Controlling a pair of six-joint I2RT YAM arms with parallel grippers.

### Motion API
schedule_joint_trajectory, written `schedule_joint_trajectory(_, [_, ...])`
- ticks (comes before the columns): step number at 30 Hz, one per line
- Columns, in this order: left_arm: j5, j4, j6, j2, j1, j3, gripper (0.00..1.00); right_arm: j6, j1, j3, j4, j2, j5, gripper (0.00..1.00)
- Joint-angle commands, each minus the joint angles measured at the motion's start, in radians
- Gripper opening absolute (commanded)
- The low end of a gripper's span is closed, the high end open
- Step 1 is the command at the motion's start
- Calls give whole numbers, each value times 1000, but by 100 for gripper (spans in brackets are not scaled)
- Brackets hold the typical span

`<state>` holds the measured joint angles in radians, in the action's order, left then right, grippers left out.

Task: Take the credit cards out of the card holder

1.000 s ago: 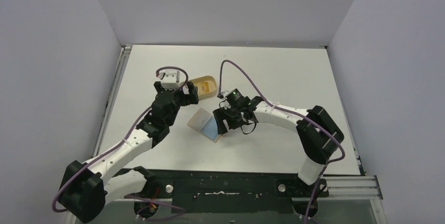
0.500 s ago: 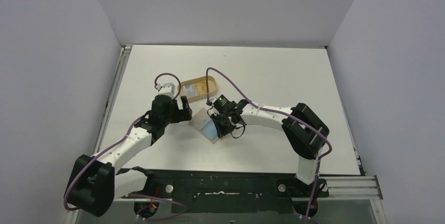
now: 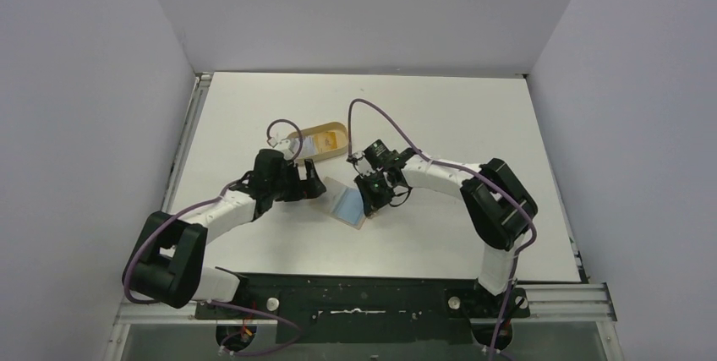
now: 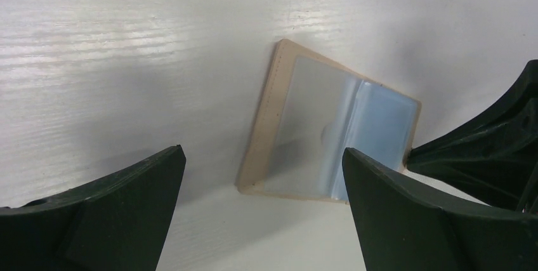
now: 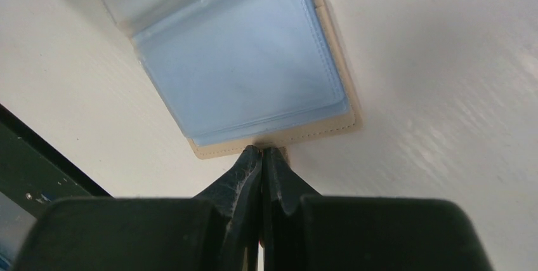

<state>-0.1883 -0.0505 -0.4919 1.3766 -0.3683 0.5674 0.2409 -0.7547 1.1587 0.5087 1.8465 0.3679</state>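
The card holder [image 3: 336, 194] lies opened flat on the white table, tan with clear sleeves. A light blue credit card [image 5: 241, 68] sits inside one sleeve, on the half toward my right arm [image 4: 384, 131]. My right gripper [image 5: 262, 149] is shut, its tips pinched on the small tab at the holder's tan edge [image 5: 330, 125]; from above it sits at the holder's right side [image 3: 372, 200]. My left gripper [image 4: 263, 150] is open wide, low over the table just left of the holder [image 3: 311, 185], with nothing between its fingers.
An oval tan tray [image 3: 321, 139] with a yellow inside stands just behind the holder and the left gripper. Both forearms reach in from the near corners and nearly meet over the holder. Purple cables loop above each wrist.
My right gripper has shut at the holder's edge. My left arm has swung down and in, so its open gripper now faces the holder's left side.
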Motion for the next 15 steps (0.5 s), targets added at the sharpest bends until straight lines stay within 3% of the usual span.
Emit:
schedule_joint_trajectory(1, [-29, -92, -41, -10, 18, 9, 94, -117, 27, 56, 47, 9, 107, 0])
schedule_joint_trajectory(7, [-131, -139, -104, 74, 20, 2, 92, -169, 32, 90, 73, 56, 174, 0])
schedule_joint_trajectory(15, [-262, -349, -250, 195, 14, -63, 90, -176, 43, 82, 69, 63, 193, 0])
